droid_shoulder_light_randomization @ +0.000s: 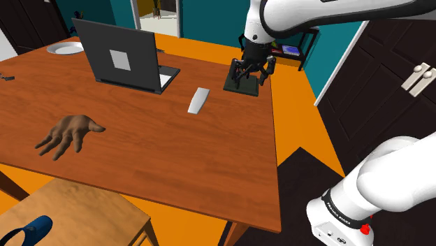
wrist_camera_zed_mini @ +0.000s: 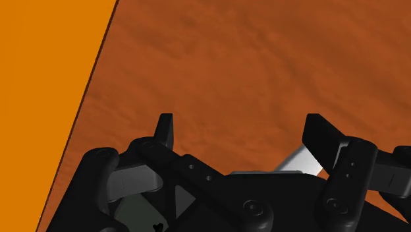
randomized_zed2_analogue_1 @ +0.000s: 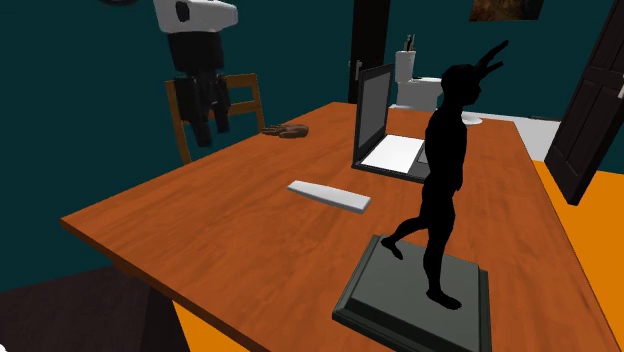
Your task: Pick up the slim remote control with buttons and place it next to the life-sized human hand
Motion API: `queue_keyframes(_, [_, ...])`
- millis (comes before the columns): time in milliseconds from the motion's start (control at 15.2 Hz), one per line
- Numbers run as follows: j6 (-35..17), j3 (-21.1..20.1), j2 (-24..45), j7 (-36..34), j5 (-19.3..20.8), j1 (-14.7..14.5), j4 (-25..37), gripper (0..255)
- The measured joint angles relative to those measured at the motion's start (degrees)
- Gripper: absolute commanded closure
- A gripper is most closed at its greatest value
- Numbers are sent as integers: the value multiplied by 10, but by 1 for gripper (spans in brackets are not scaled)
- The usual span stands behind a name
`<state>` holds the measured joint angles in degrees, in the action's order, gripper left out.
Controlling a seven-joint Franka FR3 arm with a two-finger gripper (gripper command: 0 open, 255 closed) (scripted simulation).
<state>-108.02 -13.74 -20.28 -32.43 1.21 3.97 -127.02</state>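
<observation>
Tool (randomized_zed2_analogue_1: 210,125) hangs high over the reddish-brown wood-grain counter (droid_shoulder_light_randomization: 175,154). Fingers (wrist_camera_zed_mini: 164,128) are spread, with only bare wood between them. The wrist view shows a counter edge with orange floor beyond it, so the tool sits near an edge.

The slim, flat, pale-grey remote control (droid_shoulder_light_randomization: 199,100) lies flat on the counter, untouched. It is between the open dark-grey laptop (droid_shoulder_light_randomization: 126,59) and the black figurine on a dark square base (randomized_zed2_analogue_1: 440,180), apart from both.

Key relation: the remote control is not under the tool.
- **Second exterior view:** it lies to the right of the tool and well below it.
- **Shoulder view:** it lies to the tool's left.
- **Long axis:** it runs near-to-far in the shoulder view, far end leaning right, and roughly left-right in the second exterior view.

In the wrist view a pale sliver (wrist_camera_zed_mini: 300,161) peeks past the tool body beside one finger. It may be the remote control's end; cannot confirm.

Judgement: the next move is a lateral shift over the remote control, then a descent. The fingers should close across its narrow width, square to the long axis. Whether the wrist needs turning cannot be told.

The brown life-sized human hand (droid_shoulder_light_randomization: 68,134) lies palm down, well apart from the remote control, further toward the shoulder view's left. The carry would likely run on in the same direction.
</observation>
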Motion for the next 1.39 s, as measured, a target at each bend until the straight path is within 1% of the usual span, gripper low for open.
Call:
queue_keyframes(198, [-31,-16,62,-54,3,6,28,0])
queue_keyframes(330, [-44,-20,105,-84,9,12,56,0])
queue_keyframes(594, [-72,-31,202,-157,26,12,118,0])
queue_keyframes(726, [-83,-30,245,-186,35,13,149,0])
queue_keyframes(924, [-89,-28,317,-233,48,6,212,0])
queue_keyframes(1056, [-97,-23,355,-258,53,4,241,0])
queue_keyframes(1320, [-92,-10,452,-306,63,-9,344,0])
queue_keyframes(1386, [-93,-7,470,-314,64,-11,361,0])
